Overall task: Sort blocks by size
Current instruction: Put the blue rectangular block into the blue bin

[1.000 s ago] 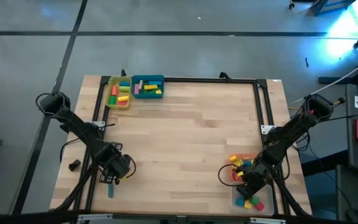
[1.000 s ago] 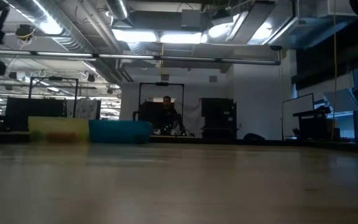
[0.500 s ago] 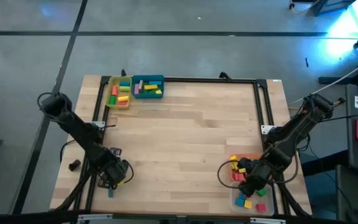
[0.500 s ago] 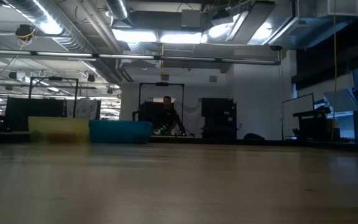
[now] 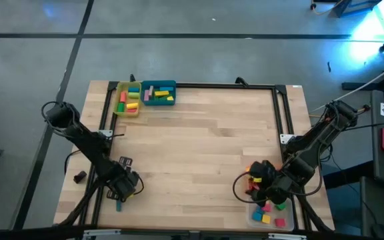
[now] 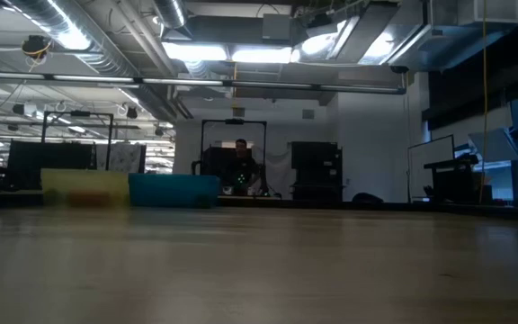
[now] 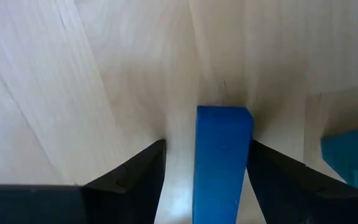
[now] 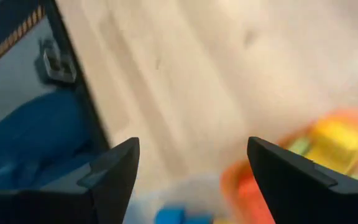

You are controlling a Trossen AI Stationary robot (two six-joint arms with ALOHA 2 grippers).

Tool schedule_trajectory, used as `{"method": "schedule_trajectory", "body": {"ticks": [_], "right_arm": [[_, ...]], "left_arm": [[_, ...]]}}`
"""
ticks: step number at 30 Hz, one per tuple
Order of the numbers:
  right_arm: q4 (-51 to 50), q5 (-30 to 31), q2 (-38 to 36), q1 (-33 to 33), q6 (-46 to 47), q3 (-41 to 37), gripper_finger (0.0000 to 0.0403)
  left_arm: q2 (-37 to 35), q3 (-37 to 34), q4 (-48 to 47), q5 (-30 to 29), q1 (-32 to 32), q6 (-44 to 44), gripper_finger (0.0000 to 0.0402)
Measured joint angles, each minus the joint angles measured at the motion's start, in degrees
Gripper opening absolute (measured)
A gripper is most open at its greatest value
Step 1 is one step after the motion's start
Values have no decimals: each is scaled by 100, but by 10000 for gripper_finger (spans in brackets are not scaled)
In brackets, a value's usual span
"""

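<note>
Low view: bare wooden table (image 6: 259,270), dim workshop, a person (image 6: 242,166) behind

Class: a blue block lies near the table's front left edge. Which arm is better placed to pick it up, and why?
Left. Its tool already straddles the blue block; the right tool is over the front right trays.

Worktop (image 5: 205,140): pale wood grain, black frame edging. Yellow tray (image 5: 119,100), frame upper left: red, yellow, green blocks (image 5: 130,103). Teal tray (image 5: 171,85): pink, green, yellow blocks. Orange tray (image 8: 347,121), frame lower right. Blue bar (image 7: 220,162) between black fingers (image 7: 138,177).
</note>
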Motion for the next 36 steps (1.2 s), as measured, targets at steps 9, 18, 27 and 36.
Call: {"method": "schedule_trajectory", "body": {"ticks": [9, 18, 27, 36], "right_arm": [[1, 1796, 0, 0, -1207, 0, 298], [0, 2107, 0, -338, -1615, 0, 299], [-4, 1581, 0, -1235, -3221, 0, 298], [-4, 993, 0, -1890, -4301, 0, 299]], "left_arm": [[14, -4, 36, -51, 26, -589, 118], [37, 130, 65, 99, 723, -1272, 84], [36, 775, 1142, -964, 2094, 433, 84], [36, 1282, 2245, -1140, 3708, 2893, 86]]}}
